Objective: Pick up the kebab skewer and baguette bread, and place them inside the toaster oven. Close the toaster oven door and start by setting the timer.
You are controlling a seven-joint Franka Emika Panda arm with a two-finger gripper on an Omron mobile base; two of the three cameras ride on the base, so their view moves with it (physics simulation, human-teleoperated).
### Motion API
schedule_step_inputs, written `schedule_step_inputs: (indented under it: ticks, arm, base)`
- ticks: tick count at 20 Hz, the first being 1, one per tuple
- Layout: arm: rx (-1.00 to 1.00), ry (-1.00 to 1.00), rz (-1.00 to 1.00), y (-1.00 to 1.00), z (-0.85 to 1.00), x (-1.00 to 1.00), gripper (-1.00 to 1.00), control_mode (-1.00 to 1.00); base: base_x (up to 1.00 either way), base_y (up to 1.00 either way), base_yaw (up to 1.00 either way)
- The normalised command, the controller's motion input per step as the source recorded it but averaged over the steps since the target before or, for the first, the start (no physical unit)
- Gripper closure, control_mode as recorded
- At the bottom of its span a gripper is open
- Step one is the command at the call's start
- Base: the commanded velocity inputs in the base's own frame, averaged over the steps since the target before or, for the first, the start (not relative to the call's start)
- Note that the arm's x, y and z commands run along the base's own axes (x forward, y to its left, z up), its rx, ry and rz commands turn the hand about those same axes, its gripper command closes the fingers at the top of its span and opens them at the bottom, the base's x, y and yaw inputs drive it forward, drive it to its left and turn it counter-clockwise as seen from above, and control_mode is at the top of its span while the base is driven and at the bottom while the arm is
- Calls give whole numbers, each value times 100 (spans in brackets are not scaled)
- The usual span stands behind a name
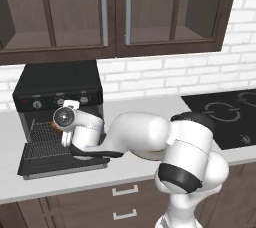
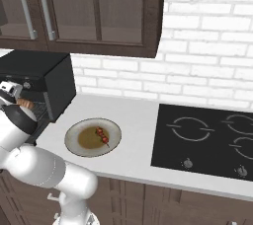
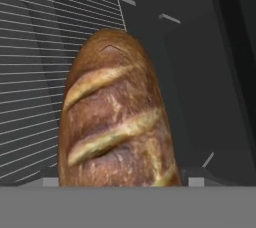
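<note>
Golden-brown baguette bread (image 3: pixel 117 117) is seen lengthwise in the hand view, its long axis running straight away from the gripper (image 1: pixel 67 106) into the toaster oven (image 1: pixel 57 89), over the wire rack (image 3: pixel 30 72). Jaws are set wide, on either side of the loaf's near end; whether the loaf is gripped or already lying free on the rack cannot be told. In the left base view the hand is placed at the oven mouth, above the dropped toaster oven door (image 1: pixel 50 164). In the right base view a bit of loaf is visible at the hand. The kebab skewer (image 2: pixel 103 136) is left on the plate (image 2: pixel 74 145), on the counter to the right of the oven, well apart from the gripper, lying diagonally. Judged next: loaf released, hand withdrawn, skewer fetched.
</note>
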Motion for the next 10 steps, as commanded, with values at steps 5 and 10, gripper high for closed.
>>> schedule_step_inputs:
  ticks: [5,10]
  arm:
    - [0,0,0,0,0,0,100,-100]
    - [0,0,0,0,0,0,-100,-100]
  base:
    - [0,0,0]
    - [0,0,0]
